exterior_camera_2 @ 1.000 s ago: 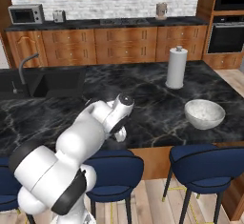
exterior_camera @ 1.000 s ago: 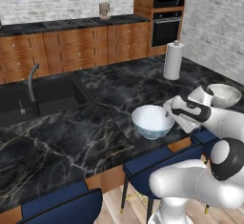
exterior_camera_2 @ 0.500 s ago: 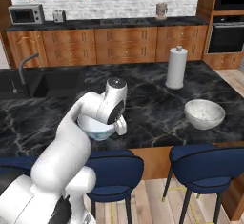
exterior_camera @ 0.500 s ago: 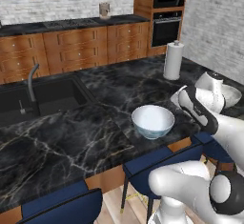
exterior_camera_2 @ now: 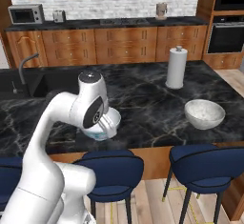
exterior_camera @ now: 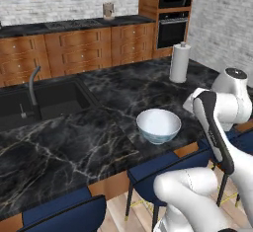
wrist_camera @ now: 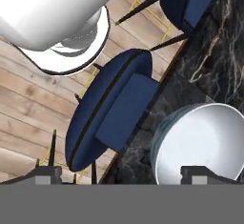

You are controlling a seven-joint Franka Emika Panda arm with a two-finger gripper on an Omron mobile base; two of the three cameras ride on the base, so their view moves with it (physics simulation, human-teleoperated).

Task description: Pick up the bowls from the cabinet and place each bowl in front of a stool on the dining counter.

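- Now both bowls sit on the table: blue-patterned bowl (exterior_camera: 158,125) at frame centre, before a stool (wrist_camera: 110,107).
- Marble bowl (exterior_camera_2: 204,114) at right, before another stool (exterior_camera_2: 208,166).
- Gripper (wrist_camera: 121,174) released, empty, above the patterned bowl.
- Task looks essentially done.

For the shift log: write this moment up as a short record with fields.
blue-patterned bowl: upright on the dining counter, near its edge, above a stool
marbled bowl: on the same counter, in front of another stool
gripper: open, holds nothing, looking down at the blue-patterned bowl's rim
paper towel roll: standing behind the marbled bowl
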